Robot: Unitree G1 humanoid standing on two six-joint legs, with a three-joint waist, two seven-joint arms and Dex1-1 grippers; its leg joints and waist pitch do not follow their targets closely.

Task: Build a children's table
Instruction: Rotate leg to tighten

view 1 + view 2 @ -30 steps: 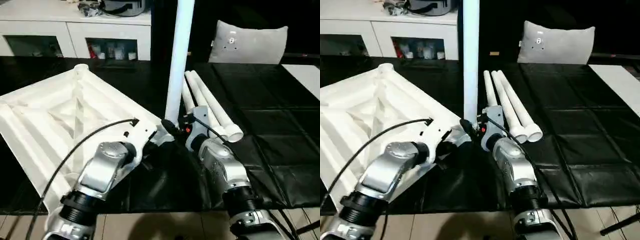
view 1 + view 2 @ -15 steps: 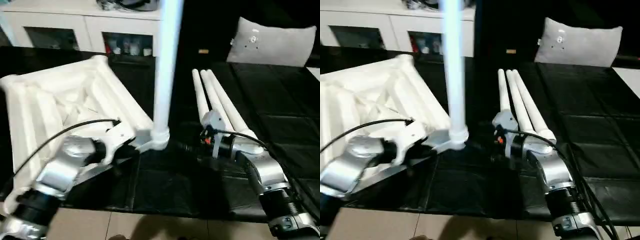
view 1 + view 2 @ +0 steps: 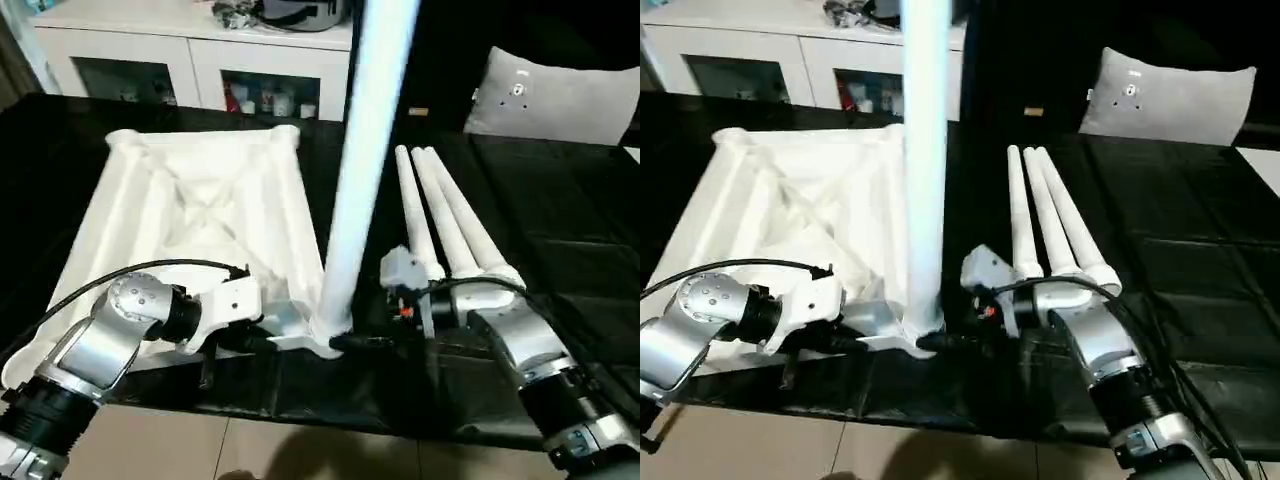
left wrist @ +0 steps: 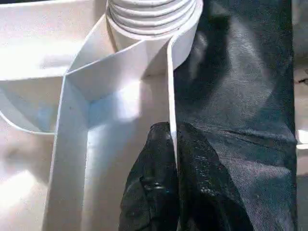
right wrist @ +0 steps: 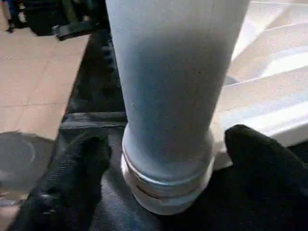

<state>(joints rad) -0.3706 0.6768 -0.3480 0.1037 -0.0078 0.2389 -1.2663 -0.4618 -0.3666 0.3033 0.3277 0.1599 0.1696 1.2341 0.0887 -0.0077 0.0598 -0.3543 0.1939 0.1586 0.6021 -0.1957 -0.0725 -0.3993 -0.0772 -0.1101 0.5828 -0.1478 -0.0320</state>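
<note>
The children's table top point(image 3: 200, 200) lies upside down on the black mat, ribs up. One white leg point(image 3: 365, 150) stands upright in the near right corner socket point(image 3: 330, 325). My left gripper point(image 4: 172, 139) is shut on the top's thin rim wall point(image 4: 170, 82) just beside that socket. My right gripper point(image 5: 166, 149) is open, one black finger point(image 5: 79, 163) on each side of the leg's threaded base point(image 5: 166, 187), with gaps between them and the leg. Three loose legs point(image 3: 445, 215) lie side by side on the mat to the right of the top.
A grey-white pillow point(image 3: 555, 100) leans at the back right. A white cabinet with glass doors point(image 3: 200, 60) stands behind the mat. The black mat point(image 3: 570, 230) runs on to the right. Tiled floor point(image 3: 300, 450) shows at the near edge.
The view has shifted. The top with its upright leg has swung round toward me, my left gripper still on the rim. My right gripper drew back, then came in open around the leg's base.
</note>
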